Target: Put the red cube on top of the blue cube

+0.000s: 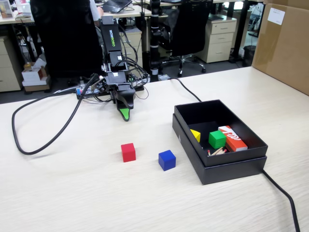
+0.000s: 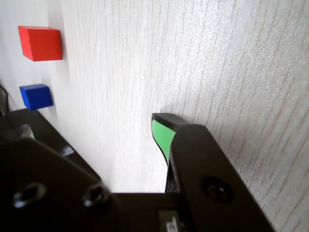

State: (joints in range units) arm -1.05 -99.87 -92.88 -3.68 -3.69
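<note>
Gripper (image 1: 125, 114), green-tipped black plastic, is hovering low over the pale wood-grain table (image 1: 72, 193) behind the cubes, jaw state not discernible, while the small matte red cube (image 1: 128, 152) is sitting apart from the small matte blue cube (image 1: 167, 160) to its right in the fixed view, suggesting a centred, square approach to red first.

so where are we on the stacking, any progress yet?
Nothing looks done. The red cube sits on the table, apart from the blue cube, with a gap between them. Nothing is in hand: the gripper is back near the arm's base, clear of both cubes; whether it's open I can't tell. Left: reach, grasp red, lift, place it on blue.
</note>
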